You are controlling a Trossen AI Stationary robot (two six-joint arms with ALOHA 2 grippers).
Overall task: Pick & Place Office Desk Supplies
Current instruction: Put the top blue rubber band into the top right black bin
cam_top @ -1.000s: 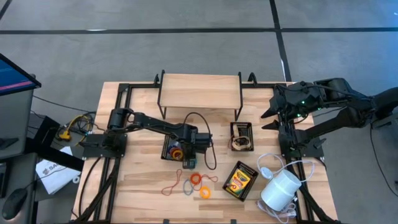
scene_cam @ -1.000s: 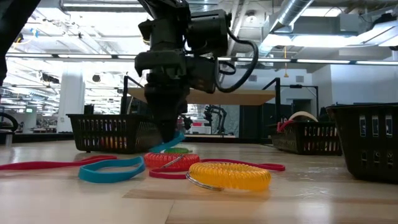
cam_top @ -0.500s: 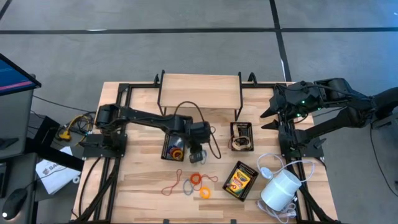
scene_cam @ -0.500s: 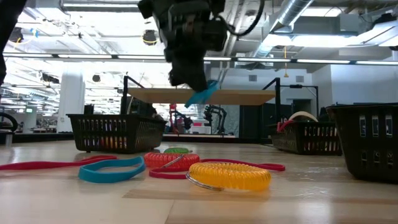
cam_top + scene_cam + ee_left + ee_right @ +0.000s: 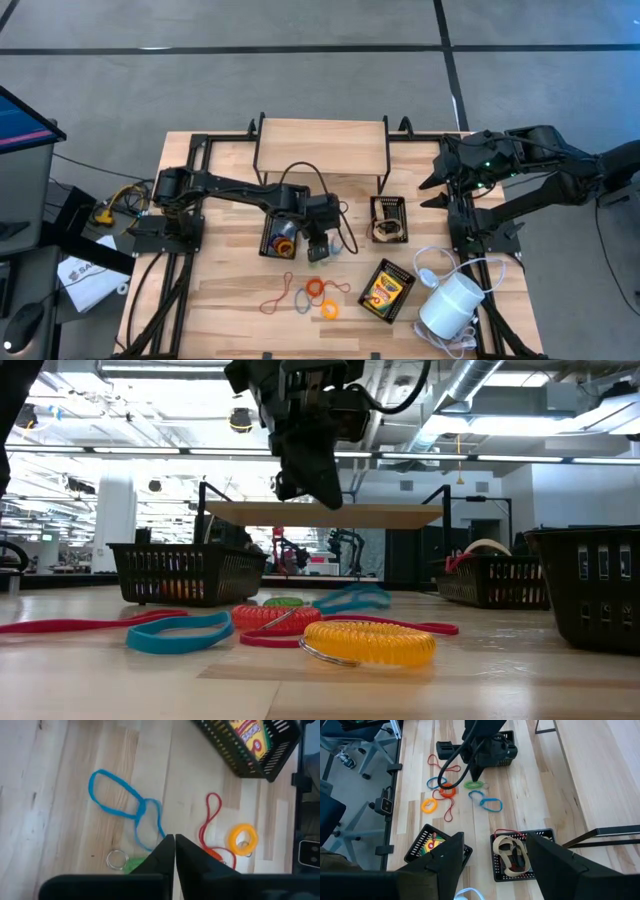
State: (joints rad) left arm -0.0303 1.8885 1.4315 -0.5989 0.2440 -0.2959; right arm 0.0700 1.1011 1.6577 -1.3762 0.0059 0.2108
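My left gripper [image 5: 328,498] is shut with nothing between its fingers and hangs above the table's middle [image 5: 318,250]. Below it a thin blue elastic loop [image 5: 141,809] lies twisted flat on the wood, seen low in the low view [image 5: 352,598]. Around it lie an orange coil [image 5: 315,288], a yellow coil [image 5: 329,310] and a red loop [image 5: 275,300]. A yellow-and-green crayon box [image 5: 385,290] sits in a black mesh tray. My right gripper [image 5: 495,865] waits open, high over the table's right edge [image 5: 435,185].
Two black mesh trays stand mid-table: one [image 5: 278,238] beside my left gripper with coils in it, one [image 5: 388,220] holding bands. A wooden riser shelf [image 5: 320,145] stands at the far side. A white cylinder [image 5: 452,303] with its cord lies near right.
My left gripper has risen from the table and gone a little toward the right edge, lifting the blue loop by its shut fingers. The loop has since come away from the fingers and fallen back flat on the table; the gripper stays up, shut.
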